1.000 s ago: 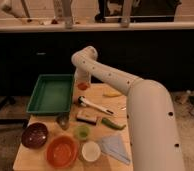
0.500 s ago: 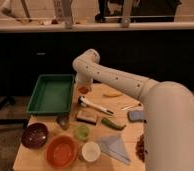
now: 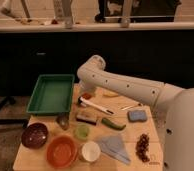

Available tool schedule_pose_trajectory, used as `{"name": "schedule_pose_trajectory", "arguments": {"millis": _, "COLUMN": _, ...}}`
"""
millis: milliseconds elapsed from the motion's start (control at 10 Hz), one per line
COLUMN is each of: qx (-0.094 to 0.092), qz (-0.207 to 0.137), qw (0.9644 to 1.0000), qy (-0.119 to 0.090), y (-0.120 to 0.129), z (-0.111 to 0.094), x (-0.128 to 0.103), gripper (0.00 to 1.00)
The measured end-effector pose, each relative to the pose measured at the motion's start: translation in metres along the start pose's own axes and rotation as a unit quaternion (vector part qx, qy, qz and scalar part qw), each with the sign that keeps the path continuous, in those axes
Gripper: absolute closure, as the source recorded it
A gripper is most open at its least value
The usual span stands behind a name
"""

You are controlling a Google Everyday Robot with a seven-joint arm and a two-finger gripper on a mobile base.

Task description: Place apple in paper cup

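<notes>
- your gripper (image 3: 85,96) sits raised over the table's (image 3: 155,155) far edge, fingers pressed together right at the apple (image 3: 86,95), likely pinching it for lifting.
- the paper cup (image 3: 90,151) waits near the front, beside the orange bowl (image 3: 61,152), mouth up to receive it.

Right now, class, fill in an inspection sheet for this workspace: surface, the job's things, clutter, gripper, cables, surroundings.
Surface: wooden table, crowded.
Job's things: apple, orange-red, at the far side under the arm, beside the green tray; paper cup, white, upright at the near edge, right of the orange bowl.
Clutter: dark bowl, small green cup, banana, blue sponge, grape bunch, white-handled brush, grey cloth.
Gripper: gripper raised over the far side, next to the apple, shut; whether it touches the apple cannot be told.
Cables: nothing seen.
Surroundings: dark counter and railing behind.
</notes>
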State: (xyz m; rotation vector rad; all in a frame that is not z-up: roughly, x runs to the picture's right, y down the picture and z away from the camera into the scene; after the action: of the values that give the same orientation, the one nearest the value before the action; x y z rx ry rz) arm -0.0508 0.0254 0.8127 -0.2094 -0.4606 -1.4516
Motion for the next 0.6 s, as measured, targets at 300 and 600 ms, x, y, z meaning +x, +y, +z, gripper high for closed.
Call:
{"name": "schedule_pose_trajectory", "arguments": {"millis": 300, "qx": 0.0, "qz": 0.0, "qw": 1.0, "qy": -0.001, "y": -0.0007, "z": 0.0002, "x": -0.0003, "gripper": 1.0}}
{"name": "schedule_pose_trajectory", "arguments": {"millis": 600, "qx": 0.0, "qz": 0.0, "qw": 1.0, "qy": -0.001, "y": -0.0006, "z": 0.0001, "x": 0.0006, "gripper": 1.0}}
